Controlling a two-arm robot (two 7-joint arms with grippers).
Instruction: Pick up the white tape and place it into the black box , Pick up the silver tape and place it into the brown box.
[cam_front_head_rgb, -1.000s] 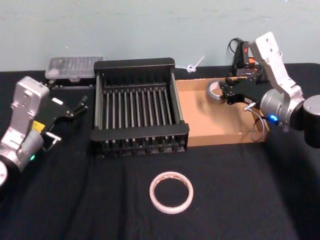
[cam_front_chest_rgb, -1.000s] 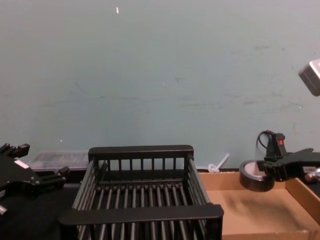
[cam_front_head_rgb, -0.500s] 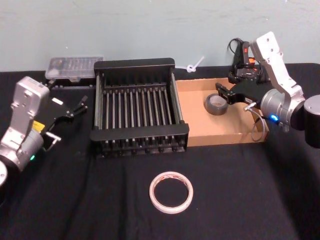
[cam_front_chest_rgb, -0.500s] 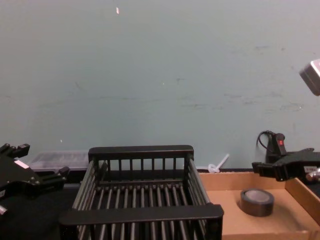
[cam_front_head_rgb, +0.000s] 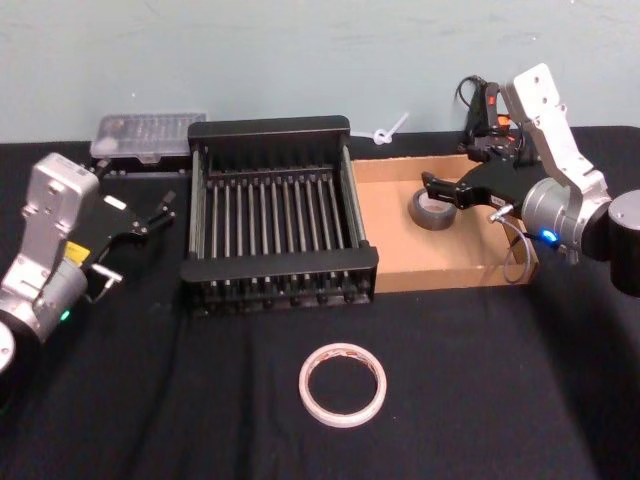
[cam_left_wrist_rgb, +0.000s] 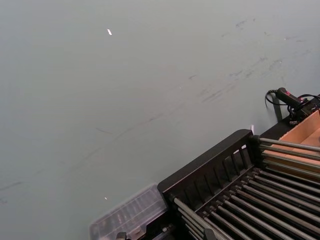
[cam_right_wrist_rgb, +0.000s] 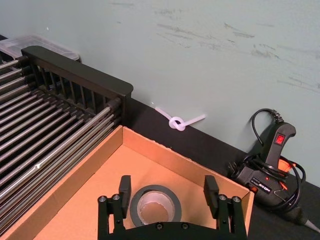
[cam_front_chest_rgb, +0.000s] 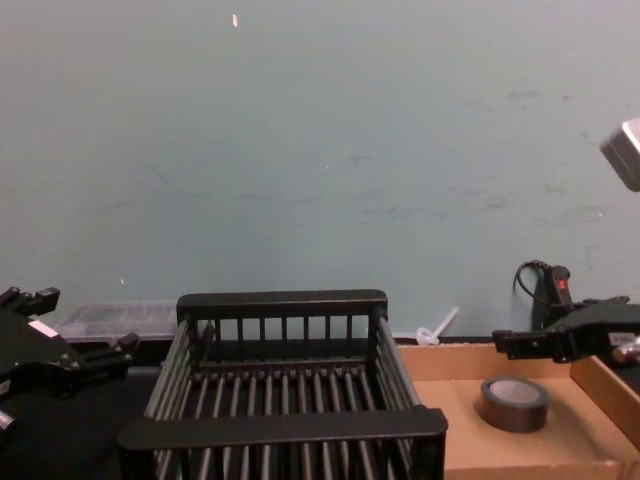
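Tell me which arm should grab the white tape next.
Left, probably. The left end effector is open, empty and beside the black box; the right end effector hangs over the silver tape. The white tape lies between.

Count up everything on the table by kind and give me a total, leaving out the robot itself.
Tape rolls: 2, white tape and silver tape
Boxes: 2, black box and brown box
Clear plastic case: 1
Glue gun: 1
White knotted tie: 1
Total: 7
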